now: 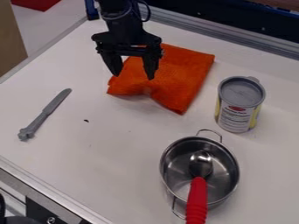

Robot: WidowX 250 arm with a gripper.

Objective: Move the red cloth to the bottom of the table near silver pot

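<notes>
Seeing a gray knife lying on the white desk. Seeing a gripper hanging, fingers apart, by the fuzzy, crumpled red cloth, well apart from the shiny round pot holding a red-handled spoon. Seeing a can wearing a printed label.

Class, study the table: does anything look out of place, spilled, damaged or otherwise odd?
Slightly odd: a small dark speck marks the white table near the grey knife, perhaps a crumb. The cloth lies rumpled with uneven edges rather than flat. I see no obvious spill or damage.
</notes>
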